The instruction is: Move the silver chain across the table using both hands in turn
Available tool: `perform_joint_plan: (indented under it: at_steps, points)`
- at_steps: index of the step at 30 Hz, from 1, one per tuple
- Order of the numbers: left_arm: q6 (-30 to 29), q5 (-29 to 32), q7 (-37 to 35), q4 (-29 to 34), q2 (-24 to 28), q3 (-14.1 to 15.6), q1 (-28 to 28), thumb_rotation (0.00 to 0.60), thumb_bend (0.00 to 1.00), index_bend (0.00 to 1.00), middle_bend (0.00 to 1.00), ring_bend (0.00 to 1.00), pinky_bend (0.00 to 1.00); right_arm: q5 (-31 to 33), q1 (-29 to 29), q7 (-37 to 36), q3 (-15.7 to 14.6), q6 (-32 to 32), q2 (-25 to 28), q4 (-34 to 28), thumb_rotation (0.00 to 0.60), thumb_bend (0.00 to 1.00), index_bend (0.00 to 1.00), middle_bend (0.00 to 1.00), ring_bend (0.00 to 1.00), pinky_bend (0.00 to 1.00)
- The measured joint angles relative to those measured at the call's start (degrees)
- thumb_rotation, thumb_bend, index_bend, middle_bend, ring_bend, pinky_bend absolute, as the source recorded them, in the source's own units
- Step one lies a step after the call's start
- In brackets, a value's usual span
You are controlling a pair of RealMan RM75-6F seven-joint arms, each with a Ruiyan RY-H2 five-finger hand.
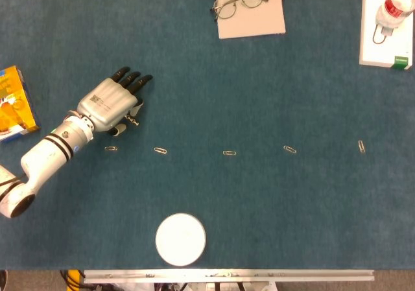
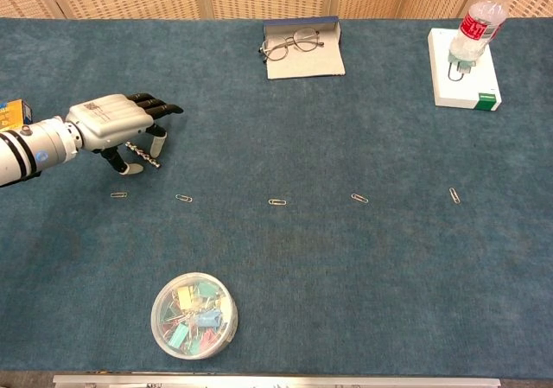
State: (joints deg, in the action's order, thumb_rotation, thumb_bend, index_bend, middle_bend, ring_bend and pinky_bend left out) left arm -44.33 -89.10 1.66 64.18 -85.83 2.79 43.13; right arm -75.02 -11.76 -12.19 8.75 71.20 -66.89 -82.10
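One hand appears in both views, the left hand [image 1: 110,103] [image 2: 111,120], reaching in from the left edge over the blue tabletop [image 1: 259,96] [image 2: 346,129] with its dark-tipped fingers [image 1: 133,80] [image 2: 155,106] stretched forward and slightly apart, palm down. The silver chain [image 1: 133,120] [image 2: 143,155] lies directly beneath the front of this hand, a short strand running obliquely between the thumb and the nearest finger; in the chest view it shows just under the palm, in the head view only its end emerges beside the fingers. Whether the thumb and finger pinch the chain or merely hover around it cannot be told. Near the hand begins a row of five paper clips [image 1: 160,150] [image 2: 184,198], spaced well apart, running rightward across the tabletop. A round clear tub of binder clips [image 2: 194,314], seen from above as a white lid [image 1: 181,239], stands near the front edge. Spectacles [image 1: 238,1] [image 2: 289,42] rest on an open glasses case at the far edge, a bottle [image 1: 395,7] [image 2: 479,21] stands on a white box [image 1: 376,51] [image 2: 449,90] at far right, and an orange carton [image 1: 11,106] lies at far left.
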Motion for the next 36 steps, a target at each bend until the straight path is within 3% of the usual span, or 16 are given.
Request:
perform_joint_plan:
  at_steps: [36]
  points:
    - [1.47,4.58,3.48,3.74,0.37,-0.93,0.79,0.6,0.26,0.5,0.0,0.0,0.0,-0.29,0.24,-0.8,-0.35,0.01,-0.19,0.53,0.6,0.34,0.3,0.2,0.12,0.32]
